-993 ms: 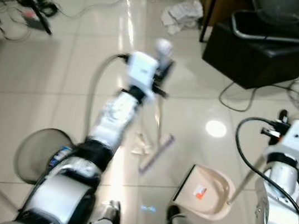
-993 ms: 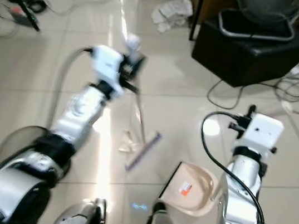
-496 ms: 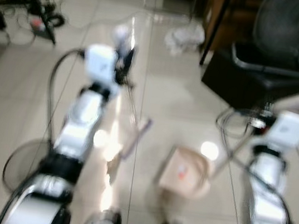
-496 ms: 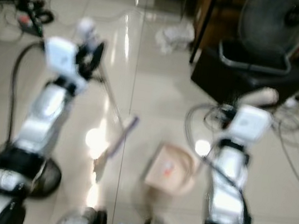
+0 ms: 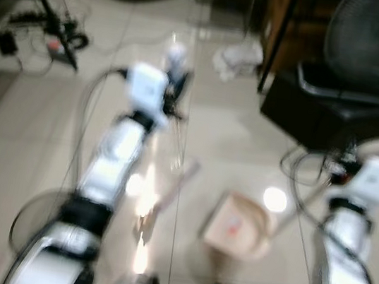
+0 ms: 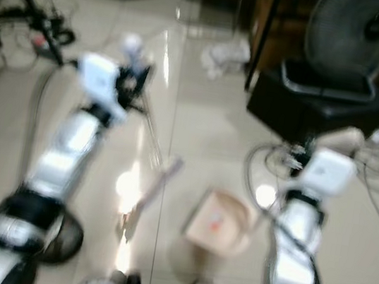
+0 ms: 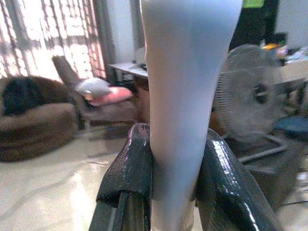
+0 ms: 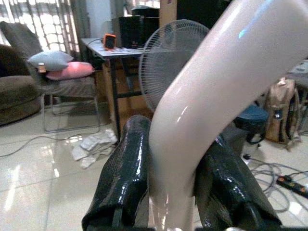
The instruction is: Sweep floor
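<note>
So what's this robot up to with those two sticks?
It is sweeping the tiled floor. Its left gripper is clamped on a broom handle, with the broom head down on the tiles. Its right gripper holds the dustpan handle, and the beige dustpan hangs above the floor beside the broom head.

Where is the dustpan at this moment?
In the left eye view the beige dustpan hangs above the tiled floor just ahead of the robot, right of the broom head and left of the right arm.
</note>
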Motion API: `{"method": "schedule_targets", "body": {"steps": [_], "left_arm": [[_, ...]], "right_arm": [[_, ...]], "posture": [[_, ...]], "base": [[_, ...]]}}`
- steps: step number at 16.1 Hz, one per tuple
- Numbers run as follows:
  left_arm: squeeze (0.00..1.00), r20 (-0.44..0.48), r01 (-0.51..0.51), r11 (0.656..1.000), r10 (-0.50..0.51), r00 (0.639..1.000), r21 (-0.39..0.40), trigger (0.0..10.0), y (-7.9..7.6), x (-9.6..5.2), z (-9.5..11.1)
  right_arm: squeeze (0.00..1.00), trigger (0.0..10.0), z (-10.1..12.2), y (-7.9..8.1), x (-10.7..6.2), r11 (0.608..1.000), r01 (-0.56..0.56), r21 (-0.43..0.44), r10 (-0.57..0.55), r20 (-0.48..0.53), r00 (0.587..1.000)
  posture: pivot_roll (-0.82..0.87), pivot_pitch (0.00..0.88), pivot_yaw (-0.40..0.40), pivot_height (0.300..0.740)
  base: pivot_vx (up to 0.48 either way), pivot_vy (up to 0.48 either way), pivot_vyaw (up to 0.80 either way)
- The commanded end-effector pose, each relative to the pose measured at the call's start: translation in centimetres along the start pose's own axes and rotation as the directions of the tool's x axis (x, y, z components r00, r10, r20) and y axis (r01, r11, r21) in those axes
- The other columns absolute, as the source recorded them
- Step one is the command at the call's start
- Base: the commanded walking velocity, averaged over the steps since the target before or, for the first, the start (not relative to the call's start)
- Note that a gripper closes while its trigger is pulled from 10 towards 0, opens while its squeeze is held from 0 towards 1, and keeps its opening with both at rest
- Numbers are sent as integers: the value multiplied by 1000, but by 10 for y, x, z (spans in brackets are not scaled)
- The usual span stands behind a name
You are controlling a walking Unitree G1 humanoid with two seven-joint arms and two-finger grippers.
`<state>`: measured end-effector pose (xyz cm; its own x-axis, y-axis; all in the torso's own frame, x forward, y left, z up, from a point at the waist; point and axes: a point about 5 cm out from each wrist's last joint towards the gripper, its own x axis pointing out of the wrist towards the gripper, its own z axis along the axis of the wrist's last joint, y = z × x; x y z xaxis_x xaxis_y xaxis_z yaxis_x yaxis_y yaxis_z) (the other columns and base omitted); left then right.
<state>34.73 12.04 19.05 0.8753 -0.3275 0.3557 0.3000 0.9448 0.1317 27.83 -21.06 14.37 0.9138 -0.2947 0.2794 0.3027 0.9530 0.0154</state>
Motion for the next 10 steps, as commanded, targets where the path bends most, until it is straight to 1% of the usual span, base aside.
{"method": "schedule_targets", "body": {"steps": [1,2,4,5,6,10], "left_arm": [[0,41,14,1000,-15,999,18,10000,-5,6,11],[0,29,9,1000,-10,1000,24,10000,-3,4,8],[0,22,11,1000,-11,1000,27,10000,-3,4,7],[0,18,18,999,-19,1000,31,10000,-4,4,7],[0,9,26,999,-27,1000,37,10000,-5,2,5],[0,-5,33,999,-33,999,41,10000,-6,1,3]], "right_arm": [[0,10000,9,-2,0,1000,-4,-6,5,43,999],[0,10000,10,2,-1,999,-30,-36,32,56,998],[0,10000,9,4,-2,999,-32,-34,33,53,998],[0,10000,8,3,-2,1000,-17,9,17,47,999],[0,10000,6,1,-2,1000,2,30,-3,32,999],[0,10000,5,1,-3,1000,-6,29,5,29,1000]], "posture": [[-2,143,97,740],[-1,143,101,740],[0,142,101,740],[1,143,103,740],[2,145,107,740],[6,147,111,740]], "base": [[345,0,0],[345,0,800],[345,0,800],[345,0,0],[345,0,0],[341,0,0]]}}
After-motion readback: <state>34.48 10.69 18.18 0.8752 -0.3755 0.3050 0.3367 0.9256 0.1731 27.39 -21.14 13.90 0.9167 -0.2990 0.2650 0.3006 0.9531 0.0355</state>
